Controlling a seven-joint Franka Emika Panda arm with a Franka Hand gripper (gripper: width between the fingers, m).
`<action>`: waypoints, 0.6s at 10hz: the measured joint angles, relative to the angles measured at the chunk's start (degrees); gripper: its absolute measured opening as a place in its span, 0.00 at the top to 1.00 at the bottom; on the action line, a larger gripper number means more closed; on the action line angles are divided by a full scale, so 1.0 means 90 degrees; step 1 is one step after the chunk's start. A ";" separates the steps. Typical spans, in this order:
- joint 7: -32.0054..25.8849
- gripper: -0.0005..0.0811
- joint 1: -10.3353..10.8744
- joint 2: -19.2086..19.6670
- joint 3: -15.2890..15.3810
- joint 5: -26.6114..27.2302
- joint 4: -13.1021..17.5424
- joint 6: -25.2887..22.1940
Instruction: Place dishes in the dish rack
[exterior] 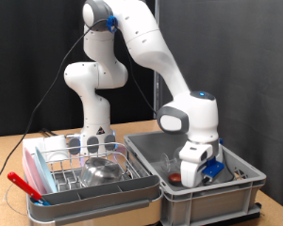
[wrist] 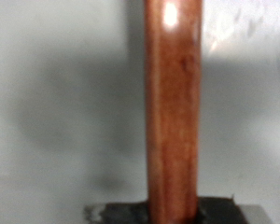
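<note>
The dish rack [exterior: 57,172], a wire grid on a grey tray, stands at the exterior view's left. A shiny steel bowl [exterior: 104,171] lies in it, with clear glass cups [exterior: 94,143] behind the bowl. My gripper [exterior: 192,175] is lowered inside the grey crate [exterior: 209,196] at the right, its fingertips hidden by the hand. In the wrist view a reddish-brown wooden handle [wrist: 173,103] runs lengthwise out of the dark fingers [wrist: 121,215], which are closed on it, over the crate's grey floor.
A red-handled utensil [exterior: 24,185] lies across the rack's front left corner. Small items lie in the crate beside my hand. The robot base [exterior: 92,122] stands behind the rack.
</note>
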 joint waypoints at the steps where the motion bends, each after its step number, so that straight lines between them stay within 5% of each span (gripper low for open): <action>1: -0.0050 0.88 -0.0150 -0.0189 0.0159 0.0124 -0.0126 0.0143; 6: -0.1036 0.88 -0.1167 -0.1299 0.1369 0.1655 -0.0529 0.0271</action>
